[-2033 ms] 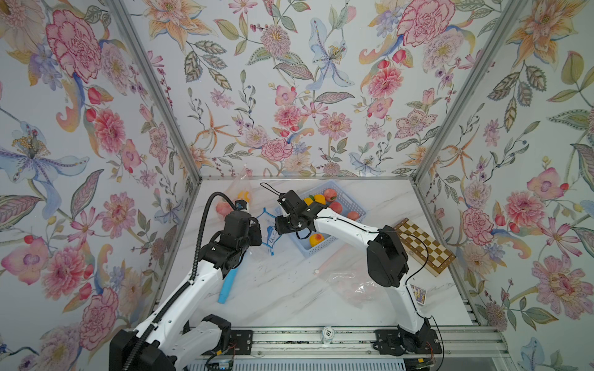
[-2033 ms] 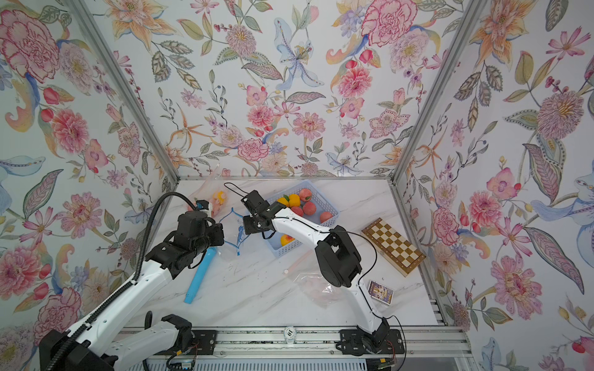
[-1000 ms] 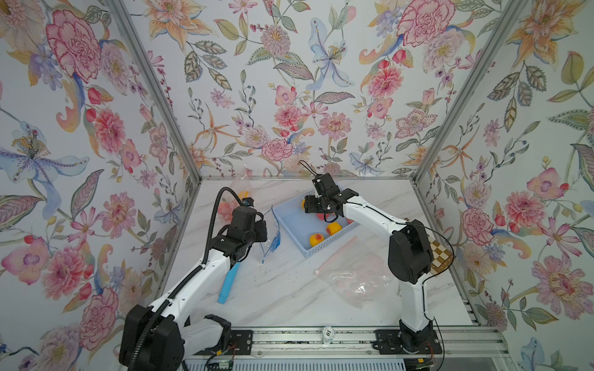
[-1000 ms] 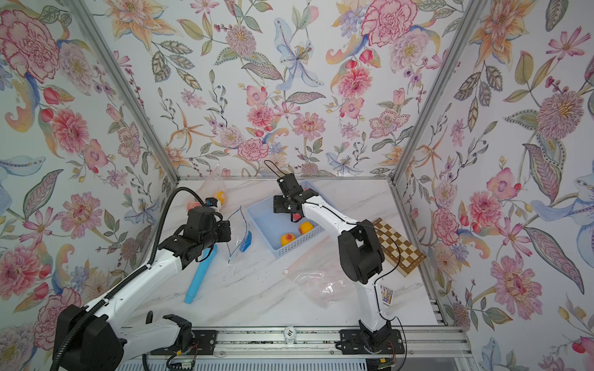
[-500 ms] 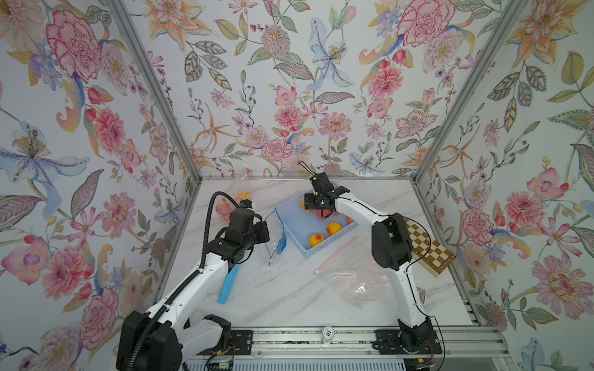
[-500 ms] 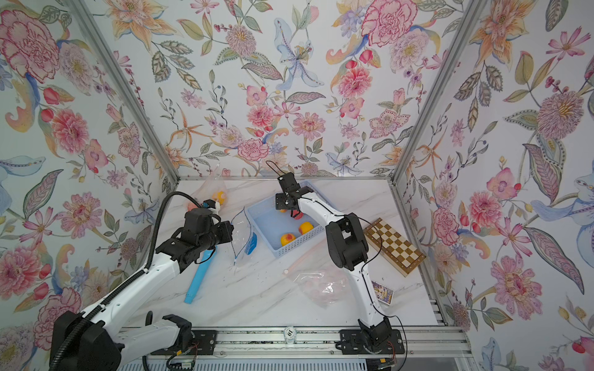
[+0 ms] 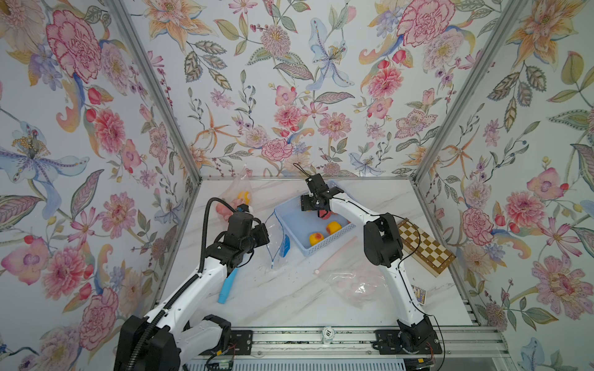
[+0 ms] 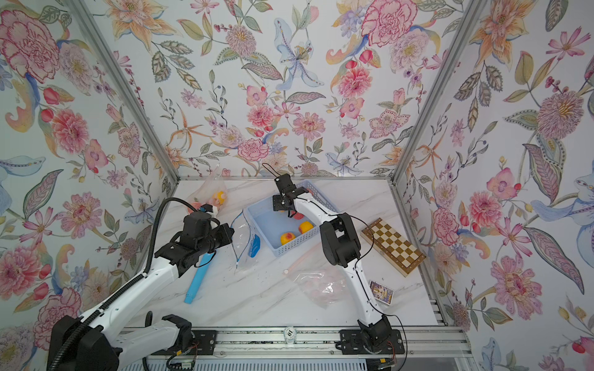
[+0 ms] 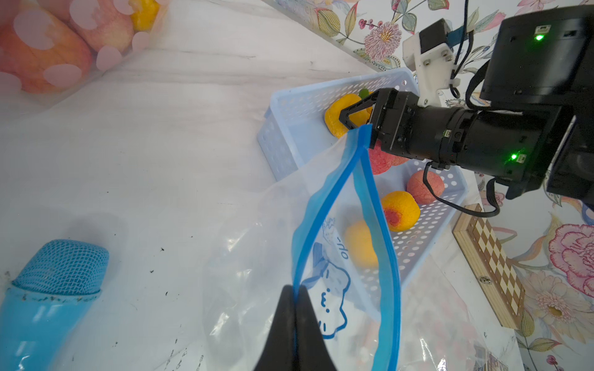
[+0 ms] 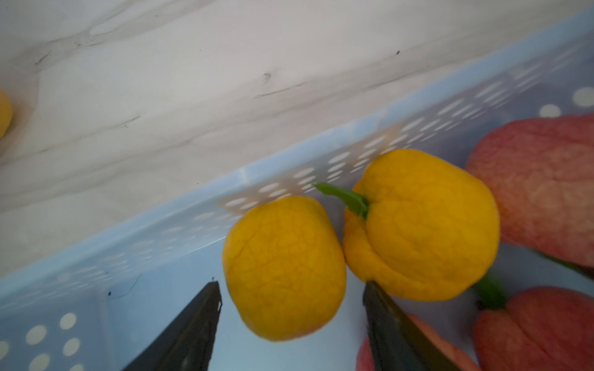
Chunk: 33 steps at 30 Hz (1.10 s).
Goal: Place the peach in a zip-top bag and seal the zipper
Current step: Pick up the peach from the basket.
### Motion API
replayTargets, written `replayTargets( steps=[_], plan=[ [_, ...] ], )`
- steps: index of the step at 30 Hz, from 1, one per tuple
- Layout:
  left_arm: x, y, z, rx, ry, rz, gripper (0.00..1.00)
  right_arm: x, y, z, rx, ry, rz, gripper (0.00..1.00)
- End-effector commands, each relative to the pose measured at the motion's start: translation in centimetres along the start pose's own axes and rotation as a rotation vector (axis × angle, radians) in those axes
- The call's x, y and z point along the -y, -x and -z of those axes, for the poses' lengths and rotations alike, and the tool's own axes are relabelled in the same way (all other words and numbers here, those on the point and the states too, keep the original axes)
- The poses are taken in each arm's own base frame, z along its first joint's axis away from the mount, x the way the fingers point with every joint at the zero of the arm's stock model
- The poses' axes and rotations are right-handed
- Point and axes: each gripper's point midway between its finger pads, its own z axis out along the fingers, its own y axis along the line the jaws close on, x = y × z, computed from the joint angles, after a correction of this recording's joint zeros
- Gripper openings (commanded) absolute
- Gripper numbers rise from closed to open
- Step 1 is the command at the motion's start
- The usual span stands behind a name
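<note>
Left hand (image 9: 294, 290): clenched on one lip of the zip-top bag (image 9: 257, 257), lifting it off the tabletop (image 7: 289, 298), arm bent at the elbow and the wrist pointing toward the basket (image 7: 291, 234). Bag mouth: a narrow parted slit; its long axis, the blue zipper band (image 9: 374, 192), runs from the left hand toward the basket's near wall, which the bag hangs just beside. The right arm stretches to the basket's far corner with its wrist pitched down. Right hand (image 10: 291, 284): released, fingers spread, grasping nothing yet. Key relation: the yellow peach (image 10: 284, 268) sits straight ahead of this hand, between the two fingers, and close to the perforated wall. It touches a stemmed yellow fruit (image 10: 421, 225) on one side, and one fingertip sits right at that neighbour's underside. Reddish fruits (image 10: 540, 186) lie beyond. Judgement: the right arm is plainly the nearer one, and the left is occupied with the bag. Closing here would likely catch the peach across its width, though the neighbour may get nudged. The carry then goes leftward to the bag mouth, which looks tight for the fruit.
</note>
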Motion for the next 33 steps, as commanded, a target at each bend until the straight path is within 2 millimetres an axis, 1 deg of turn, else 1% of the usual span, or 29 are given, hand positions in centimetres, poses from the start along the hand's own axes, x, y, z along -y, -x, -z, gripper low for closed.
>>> replayTargets(
  steps=[1,5,8,12,15,17,20,22,26,29,33],
  plan=[
    [0.4,0.2,0.5,0.015,-0.038,0.025,0.00,-0.3,-0.7,-0.7,-0.031,0.001,0.024,0.76],
    [0.5,0.0,0.5,0.016,-0.048,0.030,0.00,-0.4,-0.6,-1.1,-0.028,0.000,0.027,0.76],
    [0.3,-0.1,0.4,0.015,-0.046,0.034,0.00,-0.5,-0.3,-1.3,-0.021,0.001,0.026,0.74],
    [0.2,-0.1,0.4,0.017,-0.042,0.032,0.00,-0.3,-0.2,-1.5,-0.020,0.000,0.024,0.63],
    [0.0,0.0,0.4,0.025,-0.029,0.034,0.00,-0.5,-0.2,-1.2,-0.020,0.005,0.027,0.55],
    [-0.1,0.0,0.3,0.029,-0.028,0.033,0.00,-0.5,-0.1,-0.9,-0.021,0.008,0.028,0.54],
    [0.1,0.2,0.3,0.036,-0.034,0.033,0.00,-0.6,-0.2,-0.5,-0.023,0.011,0.034,0.48],
    [0.0,0.2,0.3,0.041,-0.035,0.034,0.00,-0.8,-0.2,0.0,-0.022,0.018,0.037,0.42],
    [-0.2,0.2,0.2,0.041,-0.024,0.036,0.00,-1.7,-0.1,1.4,-0.015,0.031,0.056,0.37],
    [-0.3,0.4,0.1,0.047,-0.016,0.043,0.00,-2.5,0.1,3.0,-0.002,0.043,0.071,0.35],
    [-0.4,0.7,0.0,0.058,-0.007,0.047,0.00,-4.0,0.4,5.9,0.023,0.077,0.086,0.33]
  ],
)
